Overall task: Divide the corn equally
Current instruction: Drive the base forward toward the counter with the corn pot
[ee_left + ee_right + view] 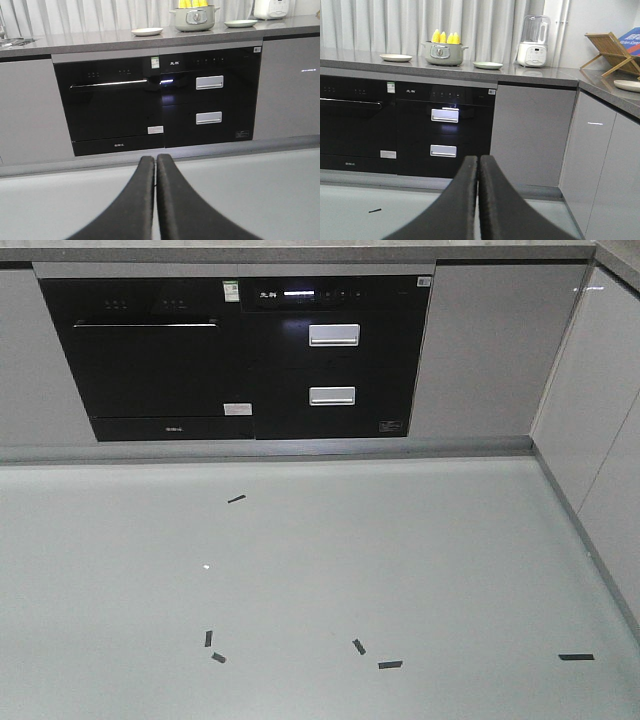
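Right wrist view: you have the corn (445,37) standing upright in the pot (443,53), yellow tips poking above the rim. The pot sits on the counter (535,74) in front of a grey curtain.
- Left plate (396,57): on the counter near the pot's left side, not touching it.
- Right plate (488,65): near the pot's right side, also apart from it.
- Blender (534,35): farther right of the pot, beyond the right plate.
- Oven (355,120): built in below the pot and to its left.
- Right gripper (478,160): well below the pot, fingers pressed together with nothing between them.

Left wrist view: your left gripper (156,160) is also well below the pot. Its fingers meet tip to tip and grip nothing. The corn tops are cut by the upper edge here.

Front view: only the oven fronts and the floor (300,570), which has short black tape marks (236,499) scattered on it.
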